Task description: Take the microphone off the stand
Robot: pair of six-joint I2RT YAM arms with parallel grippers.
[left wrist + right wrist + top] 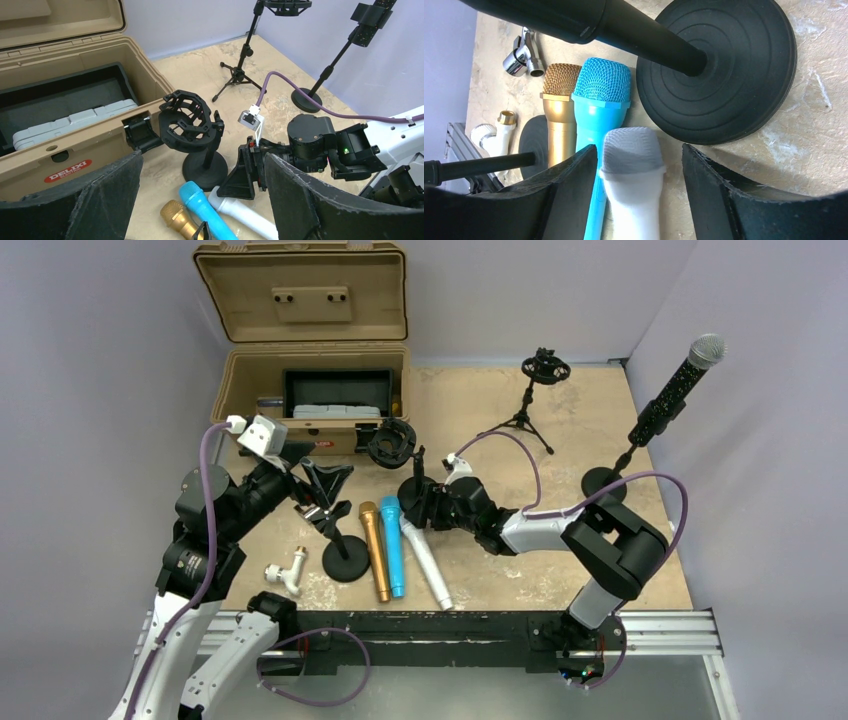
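Observation:
A white microphone point(425, 560) point(250, 215) point(631, 190) lies flat on the table beside a blue one point(392, 545) point(599, 100) and a gold one point(375, 550) point(559, 110). My right gripper point(413, 504) point(639, 150) is open astride the white microphone's head, with table showing beside the right finger. A black glittery microphone point(680, 380) point(372, 17) sits tilted in its stand point(605, 483) at the far right. My left gripper point(325, 498) point(203, 156) is open and empty, above a round-based stand point(345, 560).
A black shock-mount stand point(392, 443) point(187, 120) has its round base point(719, 70) just beyond my right fingers. Behind it are a small tripod stand point(540, 390) and an open tan case point(310, 340). A white pipe fitting point(285, 573) lies front left.

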